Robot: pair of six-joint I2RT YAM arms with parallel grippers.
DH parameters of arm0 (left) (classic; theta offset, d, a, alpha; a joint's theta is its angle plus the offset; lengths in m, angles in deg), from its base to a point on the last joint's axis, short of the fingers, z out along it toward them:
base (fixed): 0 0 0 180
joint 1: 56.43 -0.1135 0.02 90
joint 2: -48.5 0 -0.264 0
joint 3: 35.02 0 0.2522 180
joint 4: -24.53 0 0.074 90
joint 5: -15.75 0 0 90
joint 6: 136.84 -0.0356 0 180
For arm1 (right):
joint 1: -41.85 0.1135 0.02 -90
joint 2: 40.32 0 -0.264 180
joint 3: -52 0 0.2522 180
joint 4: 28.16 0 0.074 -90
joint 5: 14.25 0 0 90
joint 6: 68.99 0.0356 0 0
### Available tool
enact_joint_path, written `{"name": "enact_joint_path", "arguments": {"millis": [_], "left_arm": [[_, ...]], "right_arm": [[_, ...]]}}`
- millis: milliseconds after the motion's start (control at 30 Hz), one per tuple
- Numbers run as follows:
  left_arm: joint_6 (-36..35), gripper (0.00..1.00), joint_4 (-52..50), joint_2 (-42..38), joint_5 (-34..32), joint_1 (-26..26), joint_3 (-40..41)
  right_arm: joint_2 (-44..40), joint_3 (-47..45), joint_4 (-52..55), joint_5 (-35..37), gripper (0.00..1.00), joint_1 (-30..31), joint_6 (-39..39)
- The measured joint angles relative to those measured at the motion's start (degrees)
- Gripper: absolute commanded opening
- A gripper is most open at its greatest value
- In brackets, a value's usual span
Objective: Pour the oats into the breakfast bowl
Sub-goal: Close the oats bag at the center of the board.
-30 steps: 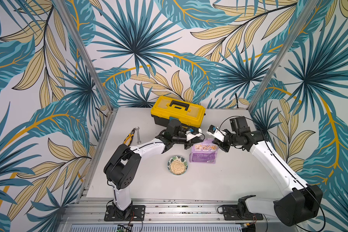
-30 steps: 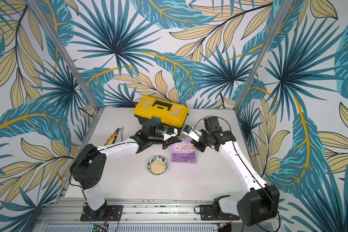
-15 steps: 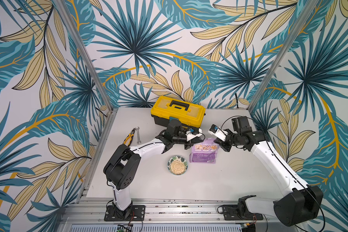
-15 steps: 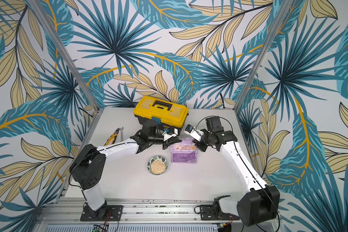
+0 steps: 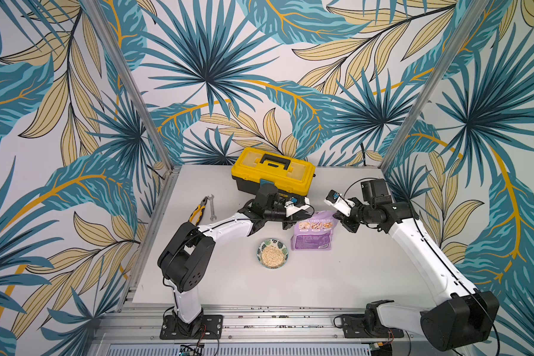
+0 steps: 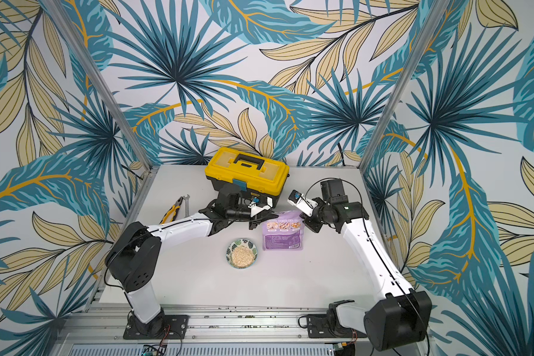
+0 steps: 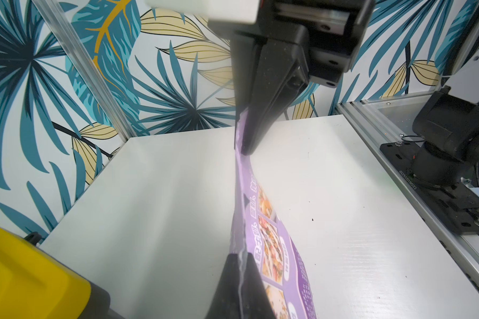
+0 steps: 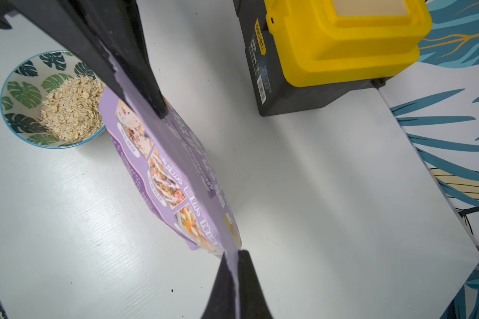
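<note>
Bright, even light from above; crisp overviews, softer close-ups.

In both top views the white table (image 5: 336,277) is evenly lit and sharp, with only faint, soft shadows under the arms. In the wrist views, broad pale glare streaks the table. The pouch (image 7: 271,248) and the right gripper (image 8: 237,255) blur close to the lens, and wide-angle stretch grows toward the edges.

Counted on the worktop (image 5: 321,286): one bowl (image 5: 264,246), one heap of oats (image 5: 272,256), one pouch (image 5: 312,239), one toolbox (image 5: 273,170), one pliers (image 5: 199,211), one wrench (image 5: 211,207). Two grippers were there: left gripper (image 5: 299,216), right gripper (image 5: 336,215).
</note>
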Motion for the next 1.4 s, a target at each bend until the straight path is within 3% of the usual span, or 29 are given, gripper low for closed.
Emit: {"name": "enact_joint_path", "arguments": {"millis": [200,333,367,467,633,800,1067,1167,1267,1400], "left_arm": [[-0.2,0.18,-0.1,-2.5,-0.4,-1.9,2.5],[-0.6,0.04,-0.5,-3.1,-0.3,-2.8,2.9],[-0.8,0.00,-0.7,-3.1,-0.3,-2.8,2.9],[-0.9,0.00,-0.8,-3.2,-0.3,-2.8,2.9],[-0.9,0.00,-0.9,-3.2,-0.4,-2.8,2.9],[-0.4,0.00,-0.7,-3.2,-0.3,-2.8,2.9],[2.3,0.00,0.2,-3.1,-0.2,-2.6,2.9],[3.1,0.00,0.4,-3.1,-0.1,-2.5,2.9],[3.9,0.00,0.7,-3.0,0.0,-2.5,3.0],[4.5,0.00,1.7,-2.8,-0.5,-2.6,3.2]], "right_arm": [[-1.1,-0.9,0.0,0.5,0.01,-0.1,0.0],[-1.2,-0.9,-0.2,0.5,0.06,-0.1,0.0],[-1.2,-0.9,-0.2,0.5,0.09,-0.1,0.0],[-1.2,-0.9,-0.3,0.4,0.17,-0.1,-0.1],[-1.2,-0.9,-1.6,-0.5,0.43,-0.3,-0.2],[-0.1,2.4,-1.8,-4.6,0.48,0.5,0.2],[8.0,9.0,-2.7,-7.5,0.50,6.9,-0.3],[10.9,9.9,-2.6,-7.8,0.50,8.5,-0.7],[12.6,10.4,-2.2,-7.8,0.39,9.4,-1.2],[14.3,11.4,-0.2,-8.4,0.00,9.4,-1.6]]}}
